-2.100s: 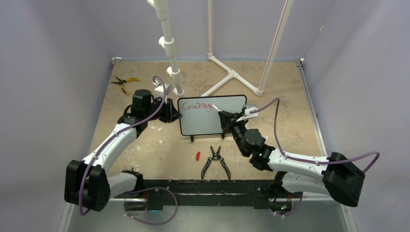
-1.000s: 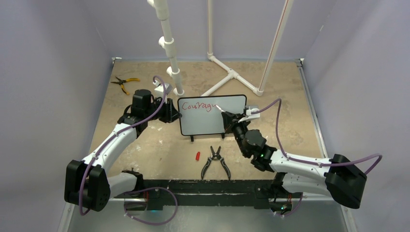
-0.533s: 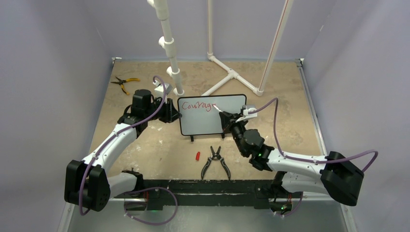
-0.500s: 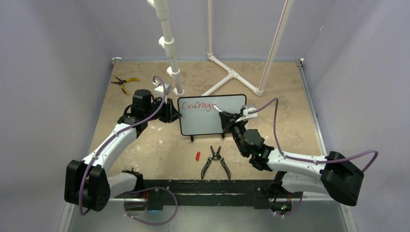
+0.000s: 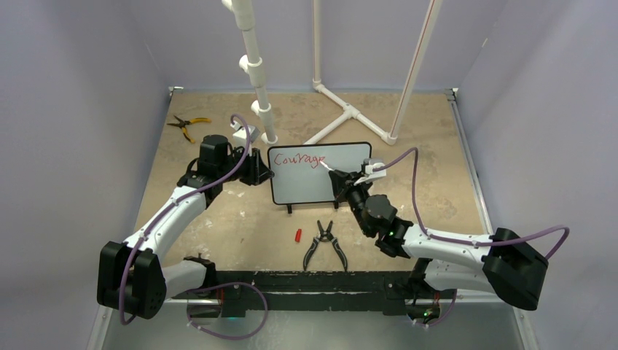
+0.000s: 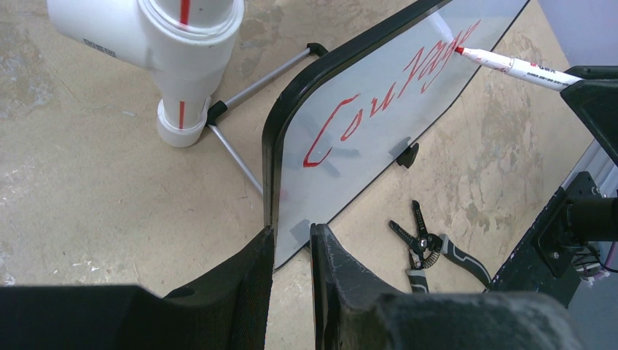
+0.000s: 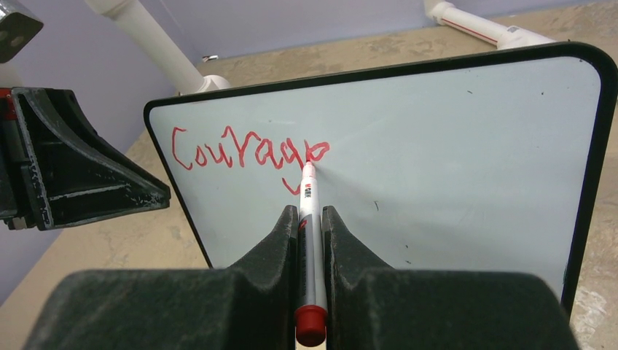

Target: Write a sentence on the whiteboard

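The whiteboard [image 5: 313,187] stands upright at mid-table on small black feet. Red writing [image 5: 299,160] on its top left reads "Courage" in the right wrist view [image 7: 248,152] and shows slanted in the left wrist view [image 6: 386,102]. My left gripper [image 5: 266,175] is slightly open beside the whiteboard's [image 6: 350,168] left edge, holding nothing. My right gripper [image 7: 311,213] is shut on a white marker [image 7: 309,211] with a red end. The marker's tip touches the whiteboard [image 7: 466,160] at the last letter. The marker also shows in the left wrist view [image 6: 514,67].
Black-handled pliers [image 5: 325,245] and a red marker cap [image 5: 297,235] lie in front of the whiteboard. Yellow pliers [image 5: 186,124] lie at the far left. White PVC pipes [image 5: 256,80] and a floor fitting [image 5: 350,113] stand behind the whiteboard.
The red word has grown from "Courag" to "Courage". The right gripper with the marker has made small moves at the word's end. The left arm has not moved.
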`<state>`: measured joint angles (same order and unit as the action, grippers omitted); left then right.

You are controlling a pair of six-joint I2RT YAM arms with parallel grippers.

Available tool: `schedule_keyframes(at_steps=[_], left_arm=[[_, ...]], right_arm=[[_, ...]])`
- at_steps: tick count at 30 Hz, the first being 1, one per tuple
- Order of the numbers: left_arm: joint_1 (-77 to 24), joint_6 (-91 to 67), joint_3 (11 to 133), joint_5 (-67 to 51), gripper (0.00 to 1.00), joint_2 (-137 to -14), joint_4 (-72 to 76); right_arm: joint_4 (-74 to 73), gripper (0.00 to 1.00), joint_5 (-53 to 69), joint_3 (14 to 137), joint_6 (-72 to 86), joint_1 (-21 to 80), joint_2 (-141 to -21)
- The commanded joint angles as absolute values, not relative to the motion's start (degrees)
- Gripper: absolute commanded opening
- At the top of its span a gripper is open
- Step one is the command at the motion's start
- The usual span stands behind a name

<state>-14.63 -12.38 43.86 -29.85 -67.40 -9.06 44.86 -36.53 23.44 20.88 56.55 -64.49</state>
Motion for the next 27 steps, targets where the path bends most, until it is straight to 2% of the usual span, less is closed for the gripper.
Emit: schedule_keyframes(at_steps=[1, 27], left_arm=[[-14.19, -11.25, 43.95, -30.05, 0.24, -67.15, -8.44], [-14.24, -11.22, 43.95, -29.11, 0.24, -66.89, -8.53]], right_arm=[[42.66, 0.00, -37.88, 22.97, 22.35, 56.25, -63.60], [39.15, 0.00, -39.98, 21.88, 22.76, 56.24, -58.69]])
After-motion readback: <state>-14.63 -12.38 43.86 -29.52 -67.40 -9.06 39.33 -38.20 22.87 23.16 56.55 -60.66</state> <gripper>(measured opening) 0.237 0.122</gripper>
